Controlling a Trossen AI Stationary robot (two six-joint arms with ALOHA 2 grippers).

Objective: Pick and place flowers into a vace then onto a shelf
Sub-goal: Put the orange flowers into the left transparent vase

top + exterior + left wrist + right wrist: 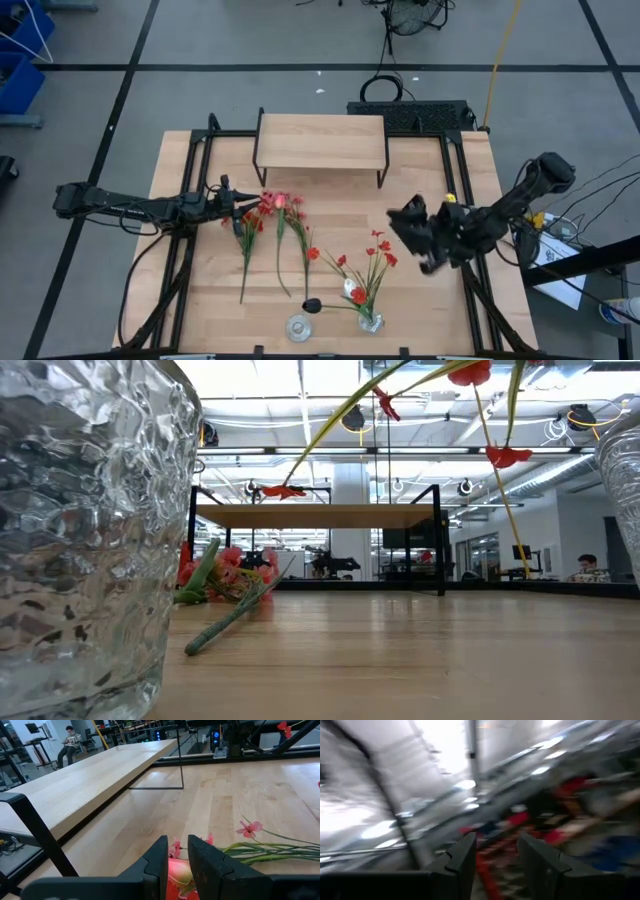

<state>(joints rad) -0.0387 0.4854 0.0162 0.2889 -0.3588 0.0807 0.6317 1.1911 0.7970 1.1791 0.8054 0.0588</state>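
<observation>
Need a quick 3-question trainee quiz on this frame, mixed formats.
1. True or false: the shelf already carries a vase.
2. Multiple choice: the loose flowers lie A) beside the left hand, B) on the shelf, C) off the table.
3. Fill in: the vase with stems stands near the table's ____ edge, opposite the shelf.

Key: 1 false; 2 A; 3 front. The right hand hangs above the table's right part.
</observation>
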